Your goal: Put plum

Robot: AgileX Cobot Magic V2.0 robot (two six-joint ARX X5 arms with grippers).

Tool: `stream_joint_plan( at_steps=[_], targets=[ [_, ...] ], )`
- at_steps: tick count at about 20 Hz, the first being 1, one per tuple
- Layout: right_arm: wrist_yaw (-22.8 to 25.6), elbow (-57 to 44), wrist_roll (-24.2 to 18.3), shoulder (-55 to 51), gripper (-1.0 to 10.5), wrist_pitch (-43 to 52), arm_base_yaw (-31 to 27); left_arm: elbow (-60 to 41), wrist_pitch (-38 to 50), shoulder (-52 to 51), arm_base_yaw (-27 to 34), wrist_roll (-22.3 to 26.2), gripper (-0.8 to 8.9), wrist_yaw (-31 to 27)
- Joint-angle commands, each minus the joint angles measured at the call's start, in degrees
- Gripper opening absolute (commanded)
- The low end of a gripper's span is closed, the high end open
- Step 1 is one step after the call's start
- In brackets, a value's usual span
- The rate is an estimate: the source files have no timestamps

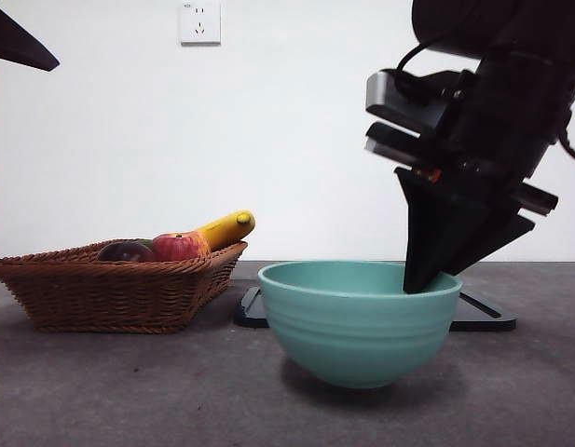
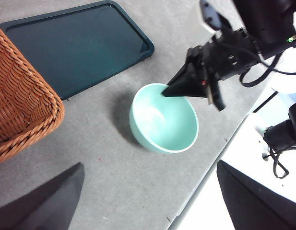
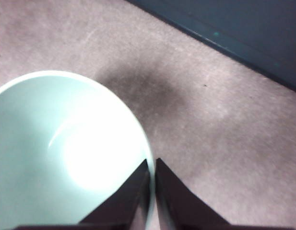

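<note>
Nearest the front camera, at lower centre of the frame, hangs a pale green bowl point(image 1: 360, 321) just above a grey table point(image 1: 129, 391); it looks empty inside. Above it, filling the upper right, a big dark arm slants down so that the right gripper point(image 1: 427, 279) meets the bowl's right rim. From the right wrist camera its two black jaws stand pressed nearly together, one inside the rim and one outside, pinching the bowl's wall.

Left of the bowl sits a woven basket point(image 1: 110, 289). In it lie a yellow banana point(image 1: 226, 228), a red-and-yellow apple point(image 1: 177, 247), and the plum point(image 1: 127, 251), dark maroon and glossy, at the basket's left side, half hidden by the weave. A dark tray point(image 1: 483, 312) lies flat behind the bowl.

The left gripper point(image 2: 148, 196) waits high above the table, jaws spread wide, holding nothing.

Judging from this, the step in hand is handling the bowl; the plum is untouched. The next move likely calls for settling the bowl, then reaching into the basket for the plum.
</note>
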Motion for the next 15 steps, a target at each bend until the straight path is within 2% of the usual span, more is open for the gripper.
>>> stream_joint_plan(
  at_steps=[1, 12, 15],
  targets=[
    [0.4, 0.3, 0.7, 1.4, 0.1, 0.9, 0.8, 0.7, 0.2, 0.4, -0.2, 0.7, 4.36, 0.3],
    [1.1, 0.2, 0.6, 2.2, 0.2, 0.6, 0.8, 0.7, 0.2, 0.4, -0.2, 0.7, 4.36, 0.3],
    [1.1, 0.2, 0.7, 2.2, 1.5, 0.6, 0.8, 0.7, 0.1, 0.4, -0.2, 0.7, 4.36, 0.3]
  ],
)
